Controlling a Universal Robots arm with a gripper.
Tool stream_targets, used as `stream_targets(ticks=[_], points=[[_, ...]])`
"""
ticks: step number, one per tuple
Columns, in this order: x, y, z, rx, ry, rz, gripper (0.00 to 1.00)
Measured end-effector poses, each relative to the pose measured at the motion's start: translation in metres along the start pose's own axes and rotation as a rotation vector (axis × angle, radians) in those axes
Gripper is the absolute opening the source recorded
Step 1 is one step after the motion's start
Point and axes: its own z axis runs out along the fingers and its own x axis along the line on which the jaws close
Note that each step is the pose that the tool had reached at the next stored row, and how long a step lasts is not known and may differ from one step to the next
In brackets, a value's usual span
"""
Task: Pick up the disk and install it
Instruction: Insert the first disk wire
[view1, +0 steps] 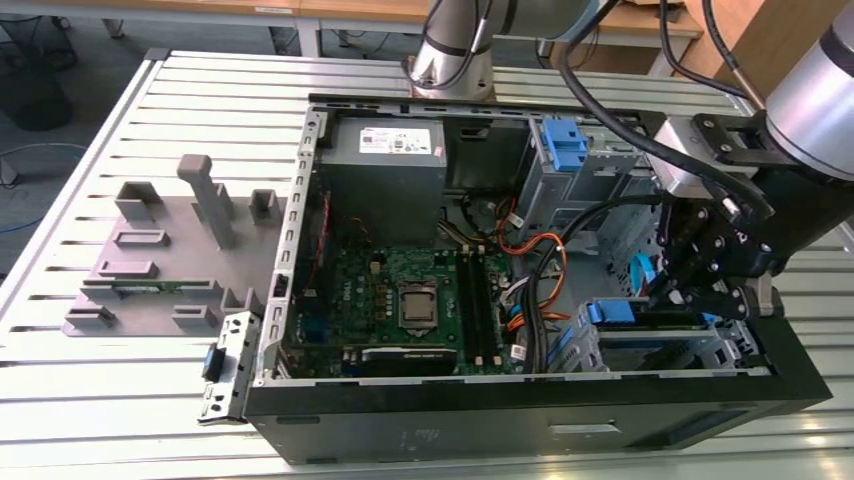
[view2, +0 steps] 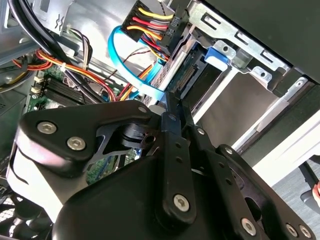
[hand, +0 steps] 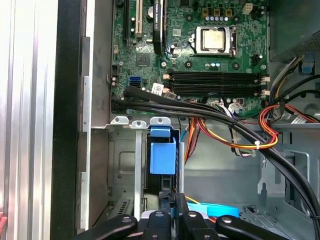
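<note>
The disk (view1: 650, 338) sits low in the drive bay at the front corner of the open computer case (view1: 534, 405), on the exterior view's right. Its blue side rail (hand: 162, 152) and connector end (view2: 186, 76) face the wrist cameras. My gripper (view1: 678, 300) reaches down into the case right over that bay. In both wrist views the black fingers (view2: 172, 107) lie close together, shut, with their tips at the disk's connector end. Nothing shows between them, and I cannot tell whether they touch the disk. My gripper (hand: 173, 199) lines up with the blue rail.
Orange, red and blue cables (view1: 537, 262) run close beside the bay, and thick black cables pass between it and the motherboard. The motherboard (view1: 400, 300) covers the left part of the case floor on the exterior view and the power supply (view1: 387, 140) sits at the back. A grey plastic stand (view1: 160, 250) stands outside on the exterior view's left.
</note>
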Motion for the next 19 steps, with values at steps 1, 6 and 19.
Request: stream_targets(ticks=[1,6,19], points=[[0.0,0.0,0.0007,0.0,0.0,0.0,0.16],[0.0,-0.0001,0.0021,0.0,-0.0001,0.0,0.16],[0.0,-0.0001,0.0031,0.0,-0.0001,0.0,0.23]])
